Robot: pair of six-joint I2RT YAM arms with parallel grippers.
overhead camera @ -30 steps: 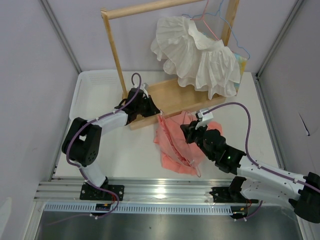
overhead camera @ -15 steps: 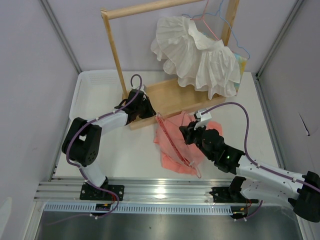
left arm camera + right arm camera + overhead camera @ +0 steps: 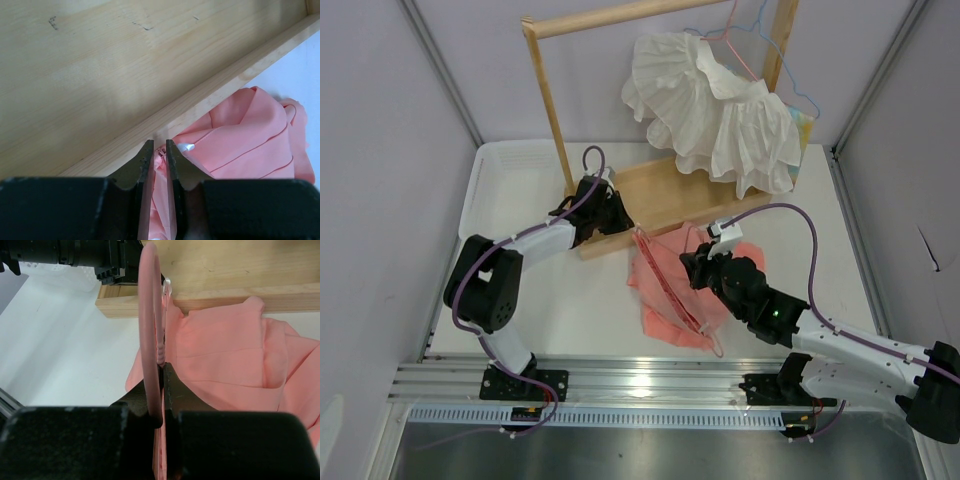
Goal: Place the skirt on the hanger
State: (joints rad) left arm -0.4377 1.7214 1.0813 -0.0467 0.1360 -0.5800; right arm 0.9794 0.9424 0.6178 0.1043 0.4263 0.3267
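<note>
Hanger held over the skirt beside the wooden rack

Compared with one second ago, we see more of the hanger (image 3: pixel 670 290) wire across the skirt (image 3: pixel 655 312), which lies crumpled on the worktop (image 3: pixel 580 300) against the rack base (image 3: pixel 665 195). The right tool (image 3: pixel 694 268) is pressed together on the hanger. The left tool (image 3: pixel 160 150) has pink cloth in its narrow gap; we cannot tell if it pinches. A white tag (image 3: pixel 186 147) is too small to read.
</note>
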